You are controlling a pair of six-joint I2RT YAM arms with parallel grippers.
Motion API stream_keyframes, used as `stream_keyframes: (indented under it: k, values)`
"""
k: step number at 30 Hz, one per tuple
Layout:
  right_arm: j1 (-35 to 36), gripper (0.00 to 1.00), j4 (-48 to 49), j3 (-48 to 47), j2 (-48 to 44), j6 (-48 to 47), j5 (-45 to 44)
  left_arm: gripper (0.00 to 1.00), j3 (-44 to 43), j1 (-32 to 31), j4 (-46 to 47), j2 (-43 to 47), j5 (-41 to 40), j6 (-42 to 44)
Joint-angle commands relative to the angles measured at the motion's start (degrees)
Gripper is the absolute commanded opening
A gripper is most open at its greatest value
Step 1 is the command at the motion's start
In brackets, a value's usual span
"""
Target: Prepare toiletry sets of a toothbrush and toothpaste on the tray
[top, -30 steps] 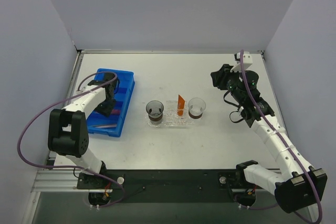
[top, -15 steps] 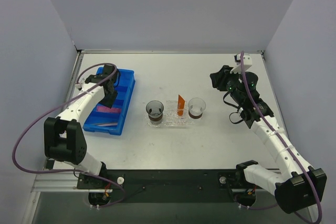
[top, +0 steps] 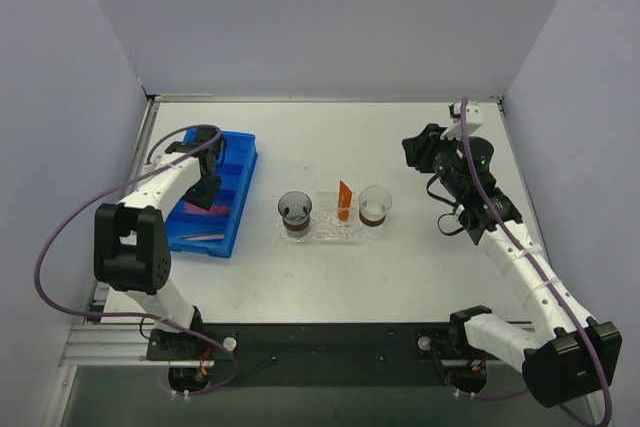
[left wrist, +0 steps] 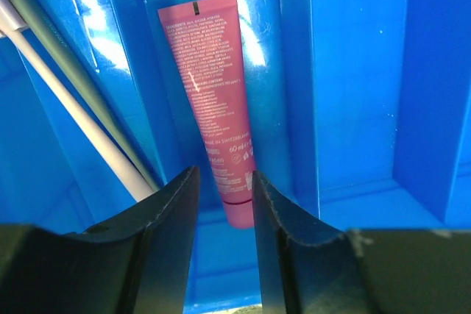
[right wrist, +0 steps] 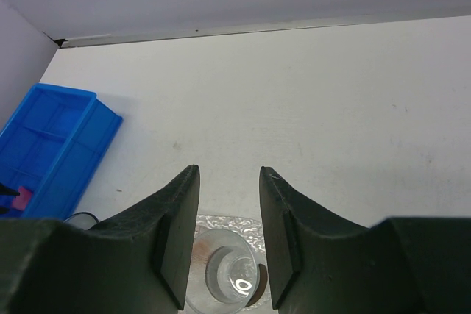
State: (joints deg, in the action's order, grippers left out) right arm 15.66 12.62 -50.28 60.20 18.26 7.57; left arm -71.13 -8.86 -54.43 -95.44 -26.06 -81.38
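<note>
Toothpaste tubes number two: orange tube (top: 344, 199) on the tray (top: 325, 233) mid-frame between two cups (top: 294, 209), magenta tube (left wrist: 210, 93) in the blue bin (top: 236, 147) at left beside two toothbrushes (left wrist: 73, 106), by spread left fingers (left wrist: 169, 218); right fingers (right wrist: 176, 233) spread, empty

At the left edge of the bench (top: 420, 277), the cap end of the magenta toothpaste (left wrist: 206, 79) shows between the left gripper's fingers in the left wrist view, but contact with either finger cannot be judged. Most of its print is too small to read. Beside it 2 sticks, the pale toothbrush (left wrist: 88, 126) and 1 grey-green stick (left wrist: 70, 65), run off the picture's left edge and disappear behind 1 finger. The blue bin (left wrist: 353, 71) is cut by all 4 edges. In the right wrist view the bottom edge cuts the clear cup (right wrist: 224, 273) below the right gripper (right wrist: 228, 170), and only a sliver of the tray (right wrist: 221, 220) shows. From above, the tray's outline at mid-bench is faint but visible.
</note>
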Motion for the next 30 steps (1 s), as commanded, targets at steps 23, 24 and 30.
stream_keyframes:
  k: [23,24,30]
  values:
    - [-1.3,0.34,3.4,0.4,-1.8,1.3,0.8,0.43,4.1,3.6,8.3,-7.8,3.3,4.5]
    - [-1.3,0.34,3.5,0.4,-1.8,1.3,0.8,0.38,4.2,3.6,8.3,-7.9,3.4,4.6]
    - [-1.3,0.34,3.5,0.4,-1.8,1.4,1.0,0.26,3.5,3.7,7.0,-6.3,1.6,5.4]
